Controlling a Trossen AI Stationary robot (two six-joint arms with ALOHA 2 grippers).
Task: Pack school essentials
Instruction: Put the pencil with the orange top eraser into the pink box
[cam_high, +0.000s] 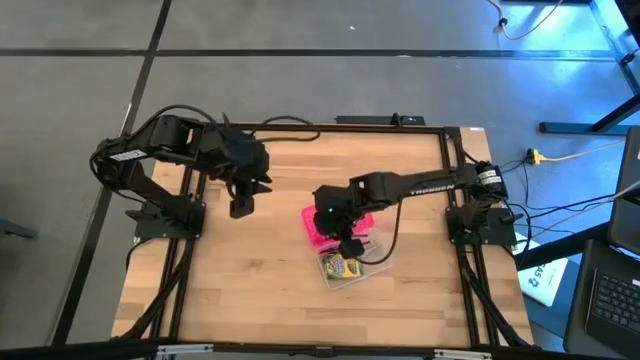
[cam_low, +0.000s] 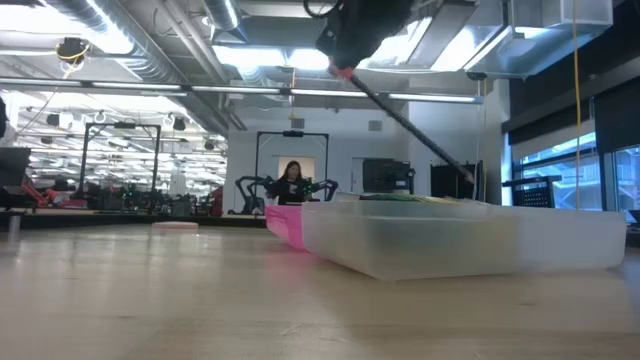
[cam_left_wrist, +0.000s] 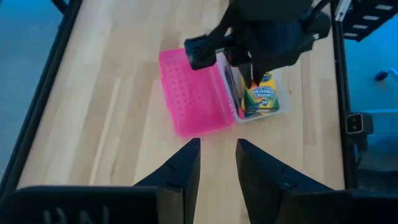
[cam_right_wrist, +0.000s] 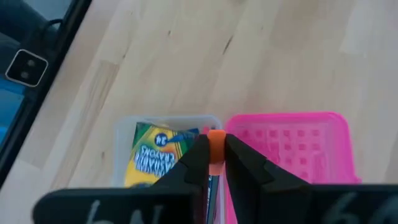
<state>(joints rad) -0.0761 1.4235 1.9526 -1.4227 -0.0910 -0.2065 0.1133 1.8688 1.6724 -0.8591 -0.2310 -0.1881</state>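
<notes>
A clear case (cam_high: 372, 262) lies open mid-table, its pink perforated lid (cam_left_wrist: 193, 93) flat on the wood beside it. A green-yellow crayon box (cam_right_wrist: 155, 155) lies inside the case. My right gripper (cam_right_wrist: 215, 155) hovers over the case, shut on a thin red-orange stick, pencil or pen I cannot tell. My left gripper (cam_left_wrist: 217, 152) is open and holds nothing, raised over the table left of the case. Other pens or pencils lie in the case beside the crayon box. My right gripper pinches the stick's red-orange top end (cam_right_wrist: 215, 142) between its two fingers, coming from above and pointing down. The shaft (cam_low: 410, 125) slants down from the fingers toward the case. Its lower end shows just above the case wall.
Bare wood lies around the case on all sides but the lid's. A black frame borders the table (cam_high: 250, 300). A person (cam_low: 292, 180) stands far back in the room beyond the table.
</notes>
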